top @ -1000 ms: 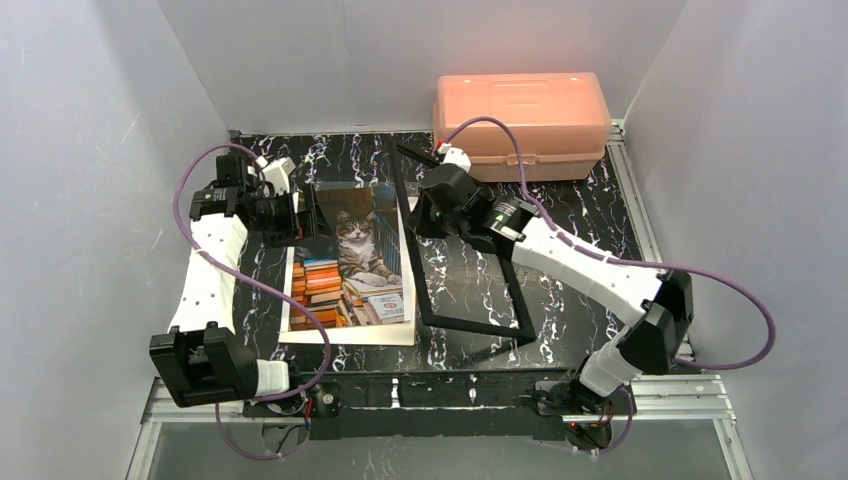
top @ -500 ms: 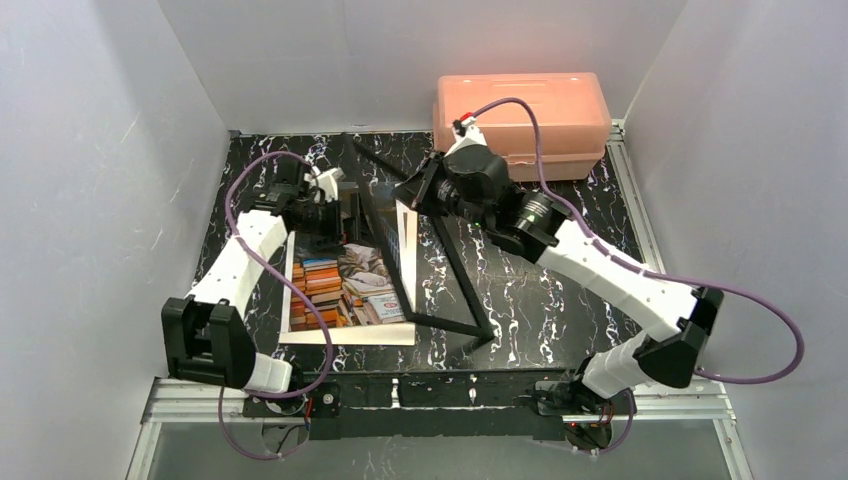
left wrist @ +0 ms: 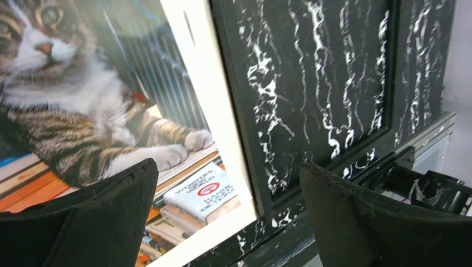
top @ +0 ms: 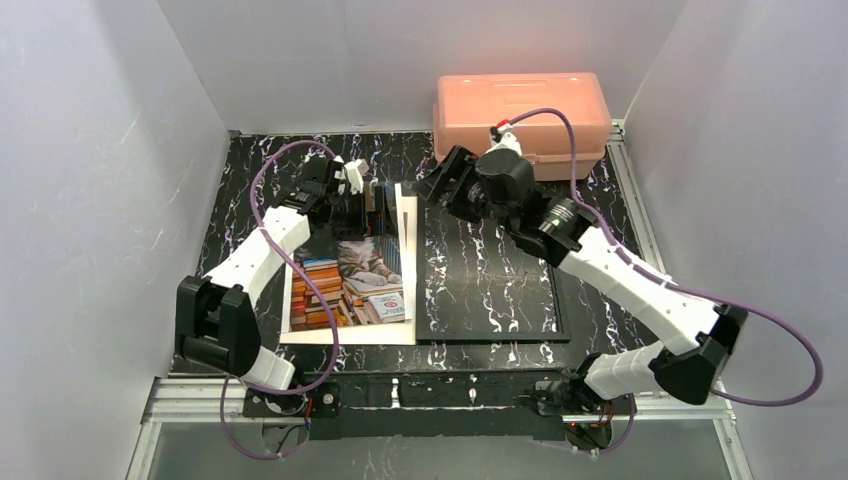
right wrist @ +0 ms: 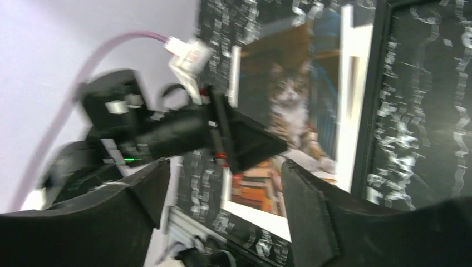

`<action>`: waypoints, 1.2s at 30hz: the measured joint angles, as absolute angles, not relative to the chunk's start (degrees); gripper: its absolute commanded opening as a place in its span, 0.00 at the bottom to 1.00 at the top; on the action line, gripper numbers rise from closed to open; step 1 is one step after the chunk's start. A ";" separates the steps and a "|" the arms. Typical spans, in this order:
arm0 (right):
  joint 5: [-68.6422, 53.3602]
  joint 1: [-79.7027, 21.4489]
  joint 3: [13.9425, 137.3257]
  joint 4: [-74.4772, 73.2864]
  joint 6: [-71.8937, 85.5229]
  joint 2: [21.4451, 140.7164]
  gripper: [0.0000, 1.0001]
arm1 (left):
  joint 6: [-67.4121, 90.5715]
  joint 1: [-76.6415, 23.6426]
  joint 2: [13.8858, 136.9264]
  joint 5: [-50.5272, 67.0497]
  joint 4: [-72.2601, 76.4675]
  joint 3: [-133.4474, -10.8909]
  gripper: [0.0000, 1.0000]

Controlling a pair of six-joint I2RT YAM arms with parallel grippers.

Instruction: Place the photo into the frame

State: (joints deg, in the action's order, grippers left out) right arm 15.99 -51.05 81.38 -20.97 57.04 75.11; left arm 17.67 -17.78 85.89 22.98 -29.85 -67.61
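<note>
Rearward, a pink box (top: 520, 115) stands behind the frame (top: 490, 337).

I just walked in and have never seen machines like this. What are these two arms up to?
They are working on getting a cat photo into a thin black frame. Right now both lie flat on the table, the photo face up just left of the frame. The left arm's fingers hang open above the photo's far end. The right arm's fingers are open over the frame's far edge, near a pink box. Neither arm holds anything.
</note>
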 measured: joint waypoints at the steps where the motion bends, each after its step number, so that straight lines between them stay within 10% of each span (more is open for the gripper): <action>1: 15.90 -50.98 81.82 -22.68 56.18 76.03 0.88 | 18.17 -17.82 85.47 23.11 -28.60 -67.55 0.98; 12: 19.31 -51.46 81.41 -39.57 43.99 87.88 0.81 | 20.58 -14.74 84.86 23.62 -26.59 -66.46 0.98; 36: 19.46 -54.06 75.99 -27.62 43.11 110.48 0.71 | 14.92 -2.20 82.48 22.85 -39.97 -69.08 0.98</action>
State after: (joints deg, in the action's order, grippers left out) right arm 19.46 -54.06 75.99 -27.62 43.11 110.48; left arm 14.92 -2.20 82.48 22.85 -39.97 -69.08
